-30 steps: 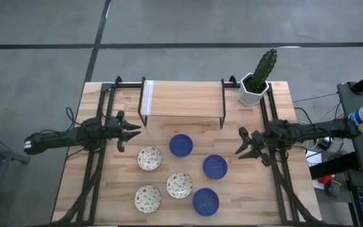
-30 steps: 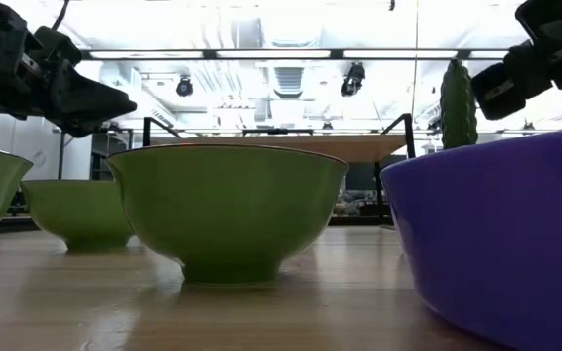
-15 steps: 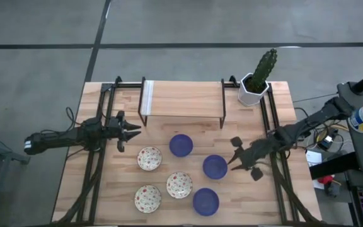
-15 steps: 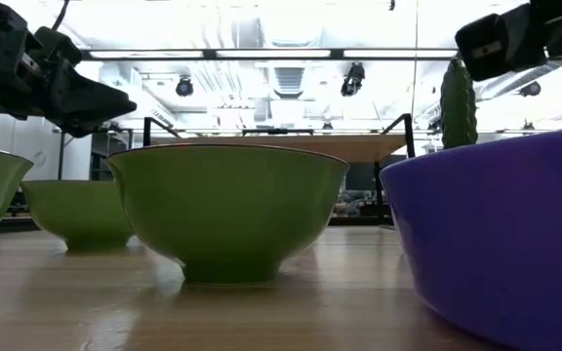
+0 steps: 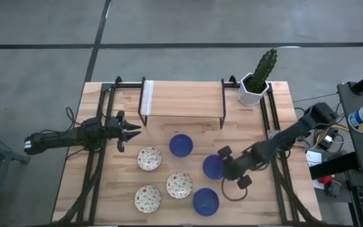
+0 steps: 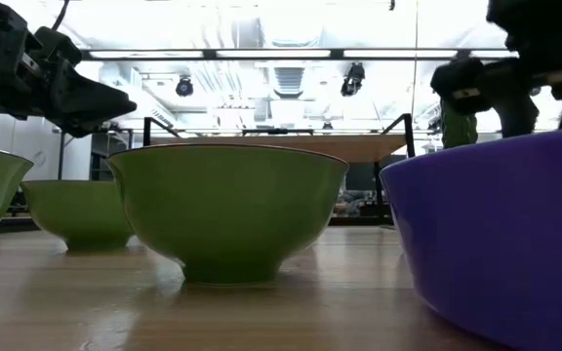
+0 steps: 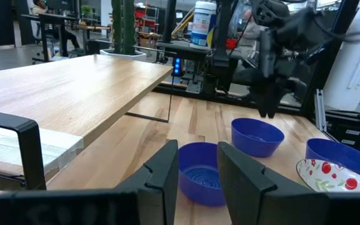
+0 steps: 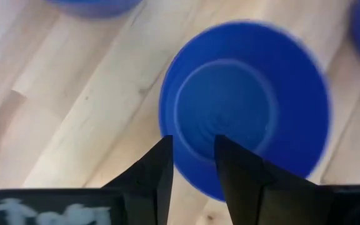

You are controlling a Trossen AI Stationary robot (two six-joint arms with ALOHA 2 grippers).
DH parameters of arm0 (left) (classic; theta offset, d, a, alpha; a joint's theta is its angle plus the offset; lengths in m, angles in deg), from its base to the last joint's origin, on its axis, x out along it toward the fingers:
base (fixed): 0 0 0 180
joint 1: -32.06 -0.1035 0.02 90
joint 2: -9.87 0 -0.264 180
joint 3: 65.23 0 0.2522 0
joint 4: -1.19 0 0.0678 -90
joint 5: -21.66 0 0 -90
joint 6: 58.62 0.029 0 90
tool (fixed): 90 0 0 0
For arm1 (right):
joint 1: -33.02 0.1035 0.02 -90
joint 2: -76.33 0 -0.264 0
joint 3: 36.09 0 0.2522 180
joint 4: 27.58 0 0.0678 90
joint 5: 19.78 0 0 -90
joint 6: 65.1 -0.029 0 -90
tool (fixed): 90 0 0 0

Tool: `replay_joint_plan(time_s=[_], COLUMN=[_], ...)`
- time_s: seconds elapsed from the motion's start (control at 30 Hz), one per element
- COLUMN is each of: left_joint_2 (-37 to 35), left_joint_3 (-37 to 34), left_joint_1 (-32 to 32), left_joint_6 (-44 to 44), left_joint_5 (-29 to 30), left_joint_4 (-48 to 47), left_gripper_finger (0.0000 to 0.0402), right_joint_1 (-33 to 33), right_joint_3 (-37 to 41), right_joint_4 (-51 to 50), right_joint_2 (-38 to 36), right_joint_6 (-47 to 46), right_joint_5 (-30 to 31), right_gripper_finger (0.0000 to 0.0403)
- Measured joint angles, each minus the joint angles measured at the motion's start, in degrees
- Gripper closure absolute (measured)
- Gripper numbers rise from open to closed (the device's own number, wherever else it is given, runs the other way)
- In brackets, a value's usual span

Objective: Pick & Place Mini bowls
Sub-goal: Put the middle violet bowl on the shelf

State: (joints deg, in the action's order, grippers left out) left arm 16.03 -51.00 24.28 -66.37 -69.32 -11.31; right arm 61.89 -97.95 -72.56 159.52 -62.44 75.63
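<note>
Right end effector (image 5: 227,165) over round glossy blue bowl (image 5: 213,166).

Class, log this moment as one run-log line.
right gripper: open, over middle blue bowl | left gripper: open, waiting at table's left | bowls: none lifted

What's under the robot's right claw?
A blue bowl sits right under the right gripper. Its inside looks empty, though the fingers cover part of its near rim.

mini bowls (image 5: 180,145) cluster mid-table | shelf (image 5: 183,99) behind them | cactus pot (image 5: 253,90) right of shelf
</note>
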Motion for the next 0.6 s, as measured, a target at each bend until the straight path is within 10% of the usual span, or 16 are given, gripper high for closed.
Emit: replay_joint_plan(time_s=[0.6], left_joint_2=[0.0], left_joint_3=[0.0], left_joint_1=[0.0], left_joint_6=[0.0], left_joint_5=[0.0], left_joint_4=[0.0], left_gripper_finger=[0.0296], right_joint_1=[1.3], right_joint_3=[-5.2], right_joint_4=[-2.5], right_joint_2=[9.7], right_joint_6=[0.3], right_joint_5=[0.9], right_gripper_finger=[0.0325])
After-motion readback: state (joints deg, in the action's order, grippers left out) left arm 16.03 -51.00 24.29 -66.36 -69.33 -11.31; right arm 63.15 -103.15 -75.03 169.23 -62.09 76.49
